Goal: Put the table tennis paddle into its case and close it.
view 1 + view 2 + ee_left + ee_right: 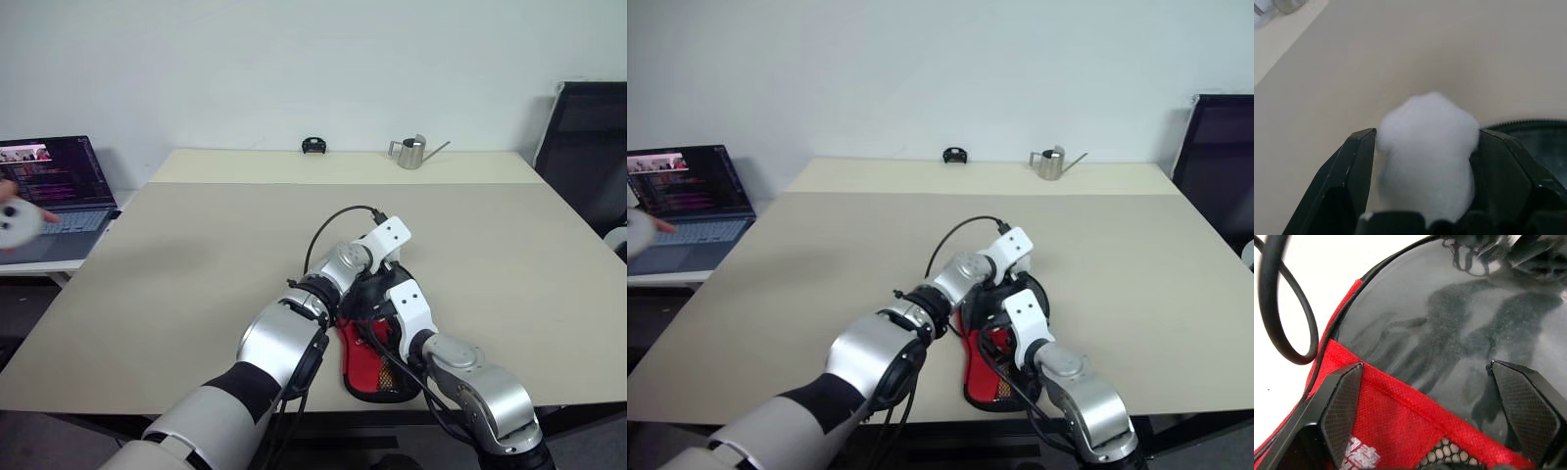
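White lettering on the red panel of the case (1400, 431) is too cut off to read.

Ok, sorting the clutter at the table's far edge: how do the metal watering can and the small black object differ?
The watering can is silvery metal; the black object is dark. The watering can stands taller, with a thin spout reaching right; the black object is low and squat. Both rest near the far edge of the table.
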Tool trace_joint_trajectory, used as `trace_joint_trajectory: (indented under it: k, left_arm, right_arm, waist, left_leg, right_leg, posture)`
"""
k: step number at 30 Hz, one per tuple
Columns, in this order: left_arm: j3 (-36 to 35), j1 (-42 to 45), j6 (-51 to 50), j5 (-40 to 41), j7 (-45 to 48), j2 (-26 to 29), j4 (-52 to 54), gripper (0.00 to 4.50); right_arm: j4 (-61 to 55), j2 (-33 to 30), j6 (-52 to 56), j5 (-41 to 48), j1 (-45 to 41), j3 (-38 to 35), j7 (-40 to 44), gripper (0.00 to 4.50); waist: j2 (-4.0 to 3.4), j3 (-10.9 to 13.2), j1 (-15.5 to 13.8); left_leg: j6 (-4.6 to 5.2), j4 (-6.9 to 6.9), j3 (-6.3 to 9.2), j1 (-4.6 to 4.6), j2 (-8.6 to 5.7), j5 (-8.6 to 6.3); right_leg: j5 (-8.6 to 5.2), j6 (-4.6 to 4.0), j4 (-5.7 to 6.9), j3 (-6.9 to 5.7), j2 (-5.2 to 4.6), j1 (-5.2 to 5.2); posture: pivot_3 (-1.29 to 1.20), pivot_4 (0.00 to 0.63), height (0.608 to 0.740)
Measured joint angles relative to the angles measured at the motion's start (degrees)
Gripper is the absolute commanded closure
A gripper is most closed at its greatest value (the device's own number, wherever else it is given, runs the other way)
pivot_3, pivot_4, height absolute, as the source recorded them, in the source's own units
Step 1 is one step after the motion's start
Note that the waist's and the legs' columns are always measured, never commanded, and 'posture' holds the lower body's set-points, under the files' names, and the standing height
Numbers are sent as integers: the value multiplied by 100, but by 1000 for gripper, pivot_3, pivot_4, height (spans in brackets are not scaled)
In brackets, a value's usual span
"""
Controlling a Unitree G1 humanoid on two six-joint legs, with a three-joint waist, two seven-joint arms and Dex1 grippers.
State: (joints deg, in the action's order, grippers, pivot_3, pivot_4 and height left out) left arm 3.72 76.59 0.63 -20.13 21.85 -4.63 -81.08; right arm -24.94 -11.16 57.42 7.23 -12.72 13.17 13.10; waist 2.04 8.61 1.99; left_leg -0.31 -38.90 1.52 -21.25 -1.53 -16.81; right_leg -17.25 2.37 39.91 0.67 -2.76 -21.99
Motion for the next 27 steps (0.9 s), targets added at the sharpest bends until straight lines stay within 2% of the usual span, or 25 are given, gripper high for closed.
trace_joint_trajectory:
  k: [5, 12, 14, 18, 22, 24, 27]
  left_arm:
    - [-333, 241, 217, 366, 371, 446, 154, 1032]
    - [-602, 222, 474, 874, 1470, 1256, 353, 1032]
    - [-694, 136, 497, 1069, 1848, 1535, 535, 1032]
    - [-735, -479, 443, 1494, 3194, 1888, 1111, 1032]
    - [-598, -1753, -312, 2249, 5031, 2178, 2834, 1032]
    - [-499, -2287, -802, 2512, 5499, 2311, 3646, 1032]
    - [-388, -2749, -1448, 2865, 5700, 2393, 4795, 1032]
  right_arm:
    - [434, -129, -250, 40, -265, -131, 174, 0]
    - [768, -424, -554, 99, -433, -285, 498, 0]
    - [798, -534, -596, 114, -430, -361, 592, 0]
    - [871, -763, -657, 196, -440, -530, 811, 0]
    - [871, -1108, -627, 380, -441, -749, 1081, 0]
    - [839, -1357, -543, 506, -412, -949, 1232, 0]
    - [758, -1787, -401, 734, -394, -1048, 1593, 0]
  waist:
    - [0, 0, -16]
    - [-2, 1, -19]
    - [-2, 1, -20]
    - [-5, 0, -39]
    - [-11, 4, -40]
    - [-12, 4, -50]
    - [-20, 10, -80]
  left_leg:
    - [0, 1, 0, 1, 0, -1]
    - [0, 5, 4, -21, 1, -1]
    - [1, 5, 9, -26, 1, -1]
    - [1, 3, 18, -41, 1, -1]
    - [1, 5, 28, -62, 1, -1]
    - [1, 4, 43, -76, 2, -1]
    - [4, 2, 55, -89, 0, -3]
  right_leg:
    - [0, 0, -8, -3, 2, 7]
    - [1, -1, -26, -5, -1, -6]
    - [1, -2, -34, -3, -3, -6]
    - [2, -3, -47, -6, -5, -7]
    - [2, -5, -67, -10, -10, -15]
    - [3, -6, -81, -23, -12, -15]
    - [3, -6, -91, -34, -18, -15]
  posture:
    - [0, 150, 740]
    - [0, 150, 740]
    - [0, 150, 740]
    - [0, 150, 740]
    - [0, 150, 740]
    - [0, 150, 740]
    - [0, 150, 740]
